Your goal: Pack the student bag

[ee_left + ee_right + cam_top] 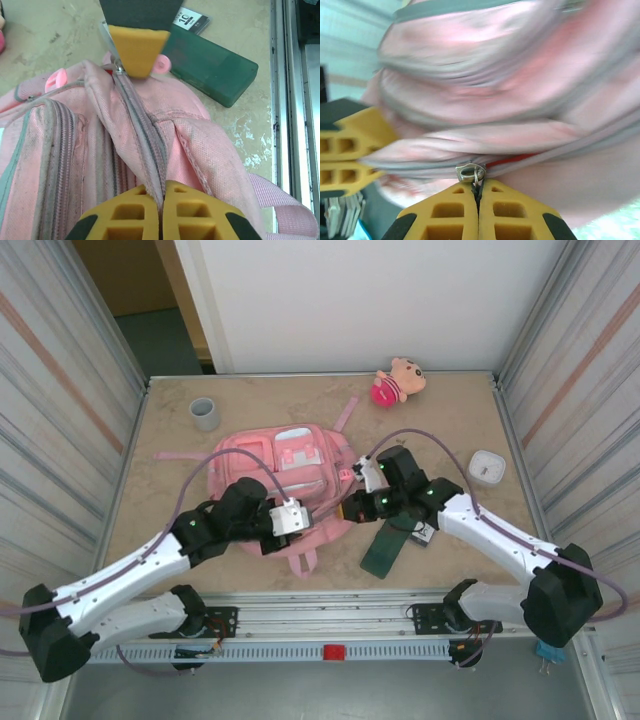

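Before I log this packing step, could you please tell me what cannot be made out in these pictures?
- Inside of the student bag: covered by its own fabric in every view.
- How far it is unzipped: right wrist view blurred beyond the zipper pull in the right gripper.
- Print on the small labelled pack: left wrist view, partly hidden behind the right gripper.
- What the white box is: top view, too small.

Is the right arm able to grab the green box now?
Probably not yet: right fingers are pinching the zipper pull on the student bag, though the green box lies close by.
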{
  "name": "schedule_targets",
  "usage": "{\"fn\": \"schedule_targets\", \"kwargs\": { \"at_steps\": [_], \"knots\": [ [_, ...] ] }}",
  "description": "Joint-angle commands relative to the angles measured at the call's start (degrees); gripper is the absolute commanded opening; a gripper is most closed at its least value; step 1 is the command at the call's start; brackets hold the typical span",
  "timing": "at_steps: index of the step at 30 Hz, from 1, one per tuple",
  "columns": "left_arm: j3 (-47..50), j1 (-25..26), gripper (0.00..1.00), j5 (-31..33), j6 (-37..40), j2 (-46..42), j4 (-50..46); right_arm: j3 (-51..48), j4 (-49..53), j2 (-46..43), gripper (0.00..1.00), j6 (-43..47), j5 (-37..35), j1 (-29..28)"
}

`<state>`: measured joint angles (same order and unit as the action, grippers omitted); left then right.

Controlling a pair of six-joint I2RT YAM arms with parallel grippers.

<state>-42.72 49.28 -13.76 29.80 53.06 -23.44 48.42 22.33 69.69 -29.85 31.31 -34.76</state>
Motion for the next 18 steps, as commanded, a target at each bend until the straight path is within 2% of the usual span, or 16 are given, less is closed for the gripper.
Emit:
{"fn": "schedule_targets", "kwargs": {
  "at_steps": [1,4,10,18],
  "knots": [
    [0.10,-0.71,0.00,-1.51,3.85,-4.87,-4.40,-0.71,2.85,1.92,0.00,2.31,-5.34,6.28],
    [0.01,-0.89,0.00,-2.49,5.14,-6.69,-4.54,0.67,2.32,4.75,0.00,3.29,-6.44,9.07],
    [-1.68,-0.90,0.00,-8.35,5.94,-8.40,-3.89,2.89,-2.86,11.59,0.00,2.36,-8.73,13.58],
    [-4.04,-0.85,0.00,-11.33,5.52,-13.15,-0.64,4.14,-12.95,19.56,0.00,-1.21,-11.29,15.54]
  ]
}}
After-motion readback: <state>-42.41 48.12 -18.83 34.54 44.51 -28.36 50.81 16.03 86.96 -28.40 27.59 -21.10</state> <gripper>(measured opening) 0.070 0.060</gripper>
